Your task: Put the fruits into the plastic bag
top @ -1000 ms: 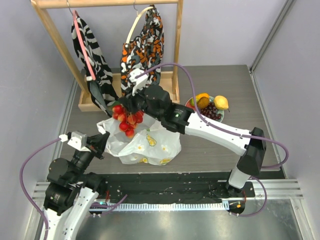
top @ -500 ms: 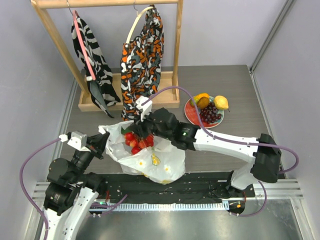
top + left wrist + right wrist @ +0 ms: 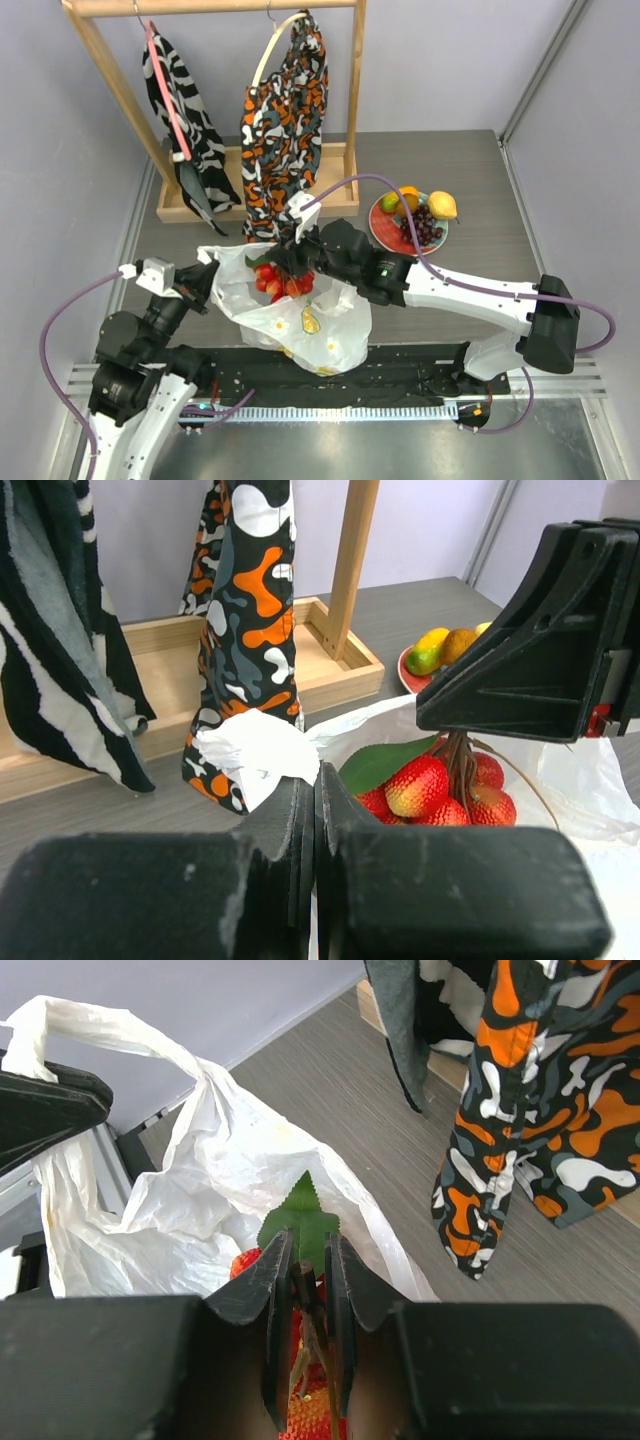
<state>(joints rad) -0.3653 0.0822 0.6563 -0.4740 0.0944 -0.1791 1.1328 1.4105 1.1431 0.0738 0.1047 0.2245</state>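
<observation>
My right gripper (image 3: 291,262) is shut on the stem of the red berry cluster (image 3: 282,283) and holds it in the open mouth of the white plastic bag (image 3: 310,325). In the right wrist view the stem sits between the jaws (image 3: 304,1272), with a green leaf (image 3: 300,1222) and the bag (image 3: 200,1190) beyond. My left gripper (image 3: 205,276) is shut on the bag's left edge and holds it up; its closed jaws (image 3: 315,785) pinch white plastic, with the berries (image 3: 440,785) just right. The mango (image 3: 405,200), lemon (image 3: 442,205) and grape bunch (image 3: 422,228) lie on a red plate (image 3: 381,226).
A wooden rack (image 3: 200,208) stands at the back left with a zebra-striped cloth (image 3: 185,110) and an orange-black cloth (image 3: 285,110) hanging close behind the bag. Pale lavender walls close in both sides. A black strip runs along the near table edge.
My right gripper has carried the berry cluster from above the bag's back edge forward and down into the bag's mouth. The bag has spread and shifted slightly. The left gripper holds still.
</observation>
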